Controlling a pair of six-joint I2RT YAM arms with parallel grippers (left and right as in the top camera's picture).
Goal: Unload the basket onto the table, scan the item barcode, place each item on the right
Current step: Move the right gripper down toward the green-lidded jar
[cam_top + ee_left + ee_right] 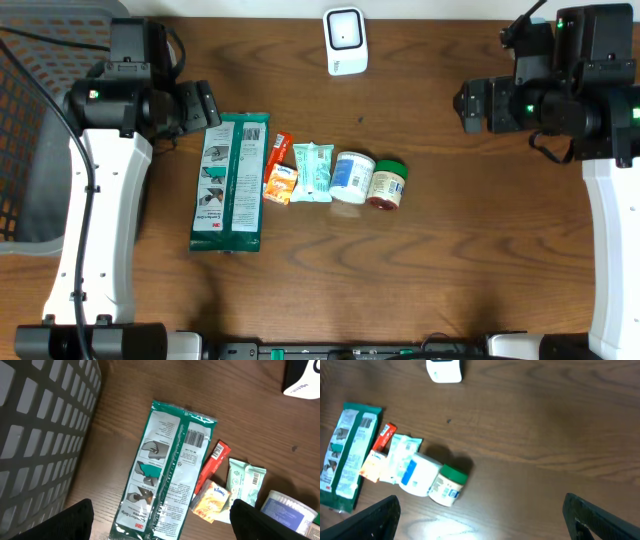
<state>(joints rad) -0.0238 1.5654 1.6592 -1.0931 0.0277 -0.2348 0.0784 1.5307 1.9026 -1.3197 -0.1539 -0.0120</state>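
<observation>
The left gripper hangs with its jaws spread wide and nothing between them. In the left wrist view its two dark fingers fill the bottom corners of the frame. A flat green 3M pack lies in the middle of that frame on the wooden table, with its printed barcode facing up near the pack's upper end.

In the overhead view the pack is left of centre and heads a row of items. To its right come a red stick packet, an orange sachet, a pale teal packet, a white jar with a blue label and a green-lidded jar, each touching or just beside the next.

A white barcode scanner stands at the top centre of the frame, well apart from the row. A grey mesh basket fills the left edge.

The right gripper is also wide open and empty, up at the right side of the overhead frame.
</observation>
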